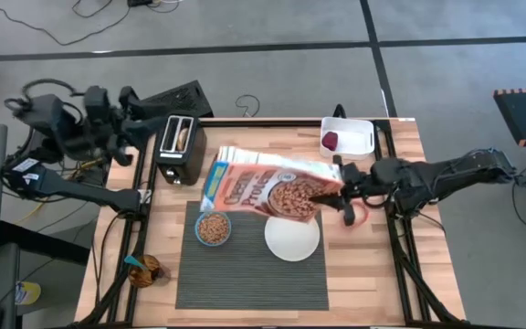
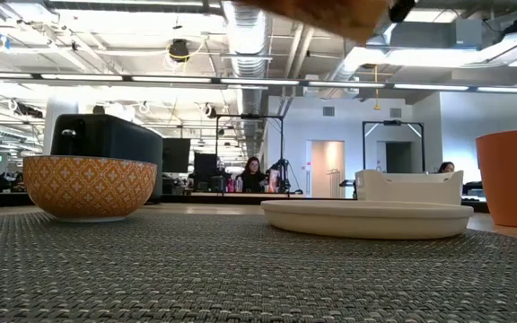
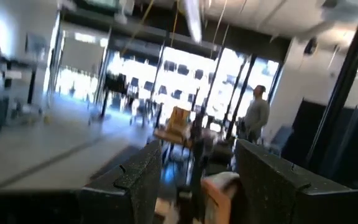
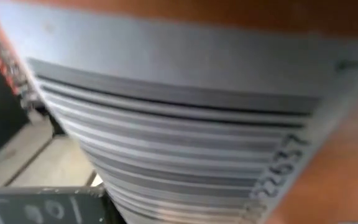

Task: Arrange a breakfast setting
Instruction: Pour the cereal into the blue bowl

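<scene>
High view: we see one placemat (image 1: 249,265) on the table (image 1: 400,274), carrying one bowl (image 1: 213,228) of cereal and one empty white plate (image 1: 292,239). One cereal box (image 1: 268,187) hangs tilted over the bowl, hiding the mat's far edge. Right gripper (image 1: 334,194) pinches the box's end, arm stretched in from the right. One red fruit (image 1: 331,140) sits in the white container (image 1: 348,136); one bagel (image 1: 183,139) in the toaster (image 1: 180,148). Left gripper (image 3: 197,180) is raised off the table's left, fingers spread.
</scene>
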Robot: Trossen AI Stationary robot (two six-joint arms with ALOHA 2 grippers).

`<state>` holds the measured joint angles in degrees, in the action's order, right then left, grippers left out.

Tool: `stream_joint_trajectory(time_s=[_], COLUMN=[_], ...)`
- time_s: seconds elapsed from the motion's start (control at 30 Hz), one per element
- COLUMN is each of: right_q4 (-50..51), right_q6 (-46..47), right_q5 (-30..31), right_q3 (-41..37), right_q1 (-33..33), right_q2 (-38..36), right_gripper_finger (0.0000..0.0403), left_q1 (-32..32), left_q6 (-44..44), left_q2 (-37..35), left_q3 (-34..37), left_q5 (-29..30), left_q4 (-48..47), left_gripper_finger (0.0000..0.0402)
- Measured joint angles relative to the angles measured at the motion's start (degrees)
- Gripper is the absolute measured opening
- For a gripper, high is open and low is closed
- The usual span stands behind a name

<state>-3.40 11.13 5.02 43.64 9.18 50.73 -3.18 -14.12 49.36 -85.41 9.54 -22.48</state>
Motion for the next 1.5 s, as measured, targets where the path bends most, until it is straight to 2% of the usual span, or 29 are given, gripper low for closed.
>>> stream_joint_trajectory(time_s=[0.27,0.37,0.6,0.73,1.13,1.5], right_q4=[-12.8,-15.0,-23.5,-27.4,-35.1,-41.3], right_q6=[1.3,1.5,-0.5,-0.5,-1.1,-1.1], right_q5=[0.0,0.0,0.0,0.1,0.3,1.2], right_q3=[0.5,2.3,5.6,7.3,12.6,15.4], right_q1=[-2.9,-3.8,-5.8,-7.0,-8.6,-8.6], right_q2=[-1.4,-0.6,3.2,6.0,17.0,23.8], right_gripper_finger=[0.0182,0.0182,0.0182,0.0182,0.0182,0.0182], left_q1=[0.0,0.0,0.0,0.0,0.0,0.0], left_q6=[2.9,3.9,5.5,5.4,2.9,1.8], left_q2=[-0.6,0.2,1.7,3.9,11.1,14.6], left_q3=[0.0,0.0,0.0,0.0,0.0,0.0], left_q5=[0.2,2.2,5.3,4.5,0.5,-1.3], left_q4=[2.5,2.1,-0.6,-1.0,0.3,8.6], left_gripper_finger=[0.0204,0.024,0.0361,0.0394,0.0397,0.0389])
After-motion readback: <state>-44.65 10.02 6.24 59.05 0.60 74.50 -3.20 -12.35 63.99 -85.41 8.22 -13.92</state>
